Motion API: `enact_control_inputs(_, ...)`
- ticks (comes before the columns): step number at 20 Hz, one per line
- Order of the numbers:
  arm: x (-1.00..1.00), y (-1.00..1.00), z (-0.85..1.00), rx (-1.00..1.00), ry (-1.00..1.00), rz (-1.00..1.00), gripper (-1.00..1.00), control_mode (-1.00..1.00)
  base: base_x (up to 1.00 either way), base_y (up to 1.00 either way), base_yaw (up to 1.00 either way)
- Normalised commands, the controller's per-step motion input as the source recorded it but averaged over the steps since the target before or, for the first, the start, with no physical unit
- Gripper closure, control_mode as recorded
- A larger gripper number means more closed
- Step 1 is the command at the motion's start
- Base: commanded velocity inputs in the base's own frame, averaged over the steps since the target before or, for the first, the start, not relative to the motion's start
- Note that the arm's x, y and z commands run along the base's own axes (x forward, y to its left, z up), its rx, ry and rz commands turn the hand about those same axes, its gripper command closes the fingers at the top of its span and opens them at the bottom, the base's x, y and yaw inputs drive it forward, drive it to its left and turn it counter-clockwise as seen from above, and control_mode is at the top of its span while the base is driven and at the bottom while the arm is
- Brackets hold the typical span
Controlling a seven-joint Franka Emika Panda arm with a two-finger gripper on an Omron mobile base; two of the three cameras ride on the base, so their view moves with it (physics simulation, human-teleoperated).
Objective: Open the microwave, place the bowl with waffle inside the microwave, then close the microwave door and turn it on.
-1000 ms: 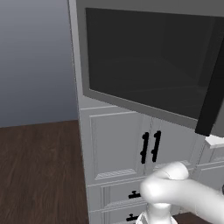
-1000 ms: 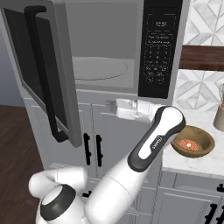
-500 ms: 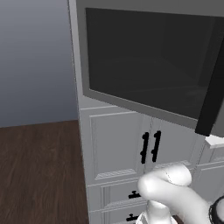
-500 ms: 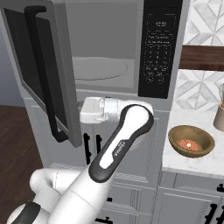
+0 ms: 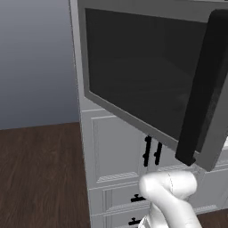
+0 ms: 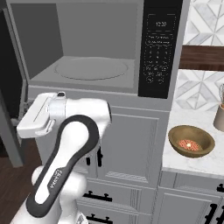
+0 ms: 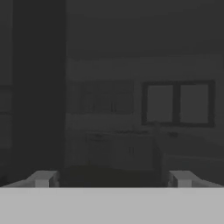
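Judging by the microwave door (image 5: 147, 84) swung wide, you've done step one — the bowl (image 6: 191, 141) sits on the counter (image 6: 192, 162) right of the microwave (image 6: 100, 48), gripper (image 7: 111, 179) spread, holding nothing — loading, closing, starting remain.

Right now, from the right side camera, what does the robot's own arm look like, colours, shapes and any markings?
The arm is glossy white with rounded, tube-shaped links. A dark grey band curves along one link's side and carries small white lettering, too small to read. Its boxy white end effector continues the same casing; two small pale fingertips show in the hand view.
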Motion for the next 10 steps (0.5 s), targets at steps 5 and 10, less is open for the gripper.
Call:
enact_control_inputs(5,-0.21,0.59,0.22,0.0,-0.12,-0.35,-1.0,-1.0,0.0,0.0,0.0)
enact_control_inputs(10,-0.13,0.48,0.12,0.02,-0.07,-0.49,-1.0,-1.0,0.0,0.0,0.0)
